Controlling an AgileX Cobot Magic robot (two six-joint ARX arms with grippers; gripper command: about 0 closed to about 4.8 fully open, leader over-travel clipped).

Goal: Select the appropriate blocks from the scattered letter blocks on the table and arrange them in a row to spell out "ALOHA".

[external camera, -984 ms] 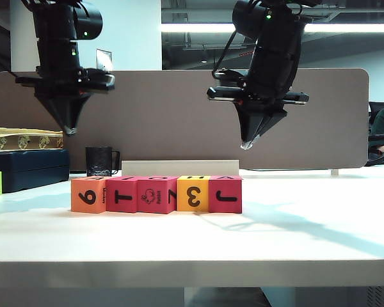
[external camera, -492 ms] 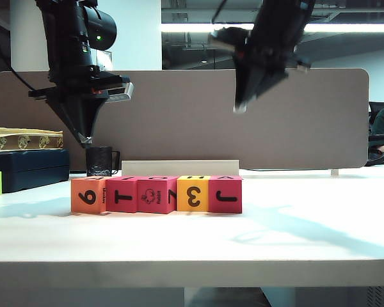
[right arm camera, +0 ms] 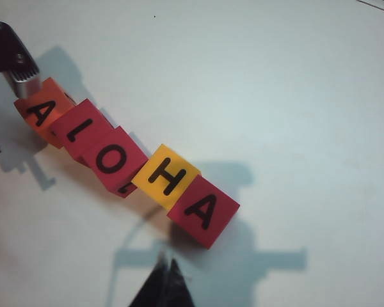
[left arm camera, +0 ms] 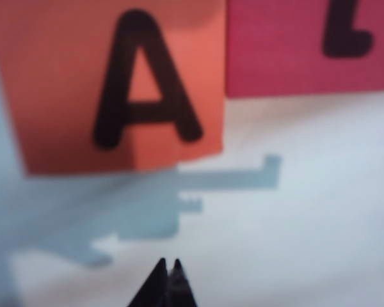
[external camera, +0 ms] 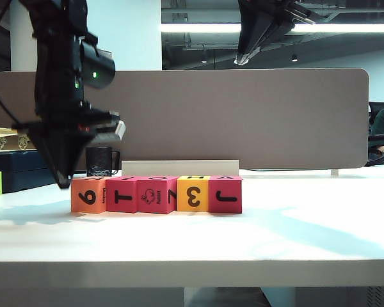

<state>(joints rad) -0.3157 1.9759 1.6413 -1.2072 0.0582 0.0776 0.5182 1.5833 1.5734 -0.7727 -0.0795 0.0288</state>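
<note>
Five letter blocks sat in one touching row on the table, reading ALOHA on top.

Nearest the camera lay the bare front of the white table (external camera: 192, 246). On it the letter blocks (external camera: 157, 194) ran orange, pink-red, pink-red, yellow, pink-red. The left gripper (external camera: 64, 184), fingers pressed together and holding nothing, hung low just beside the orange end block. The right gripper (external camera: 241, 61), also closed tight and empty, was high above. Behind stood a black mug (external camera: 100, 161) and the grey-brown divider panel (external camera: 243, 118).
</note>
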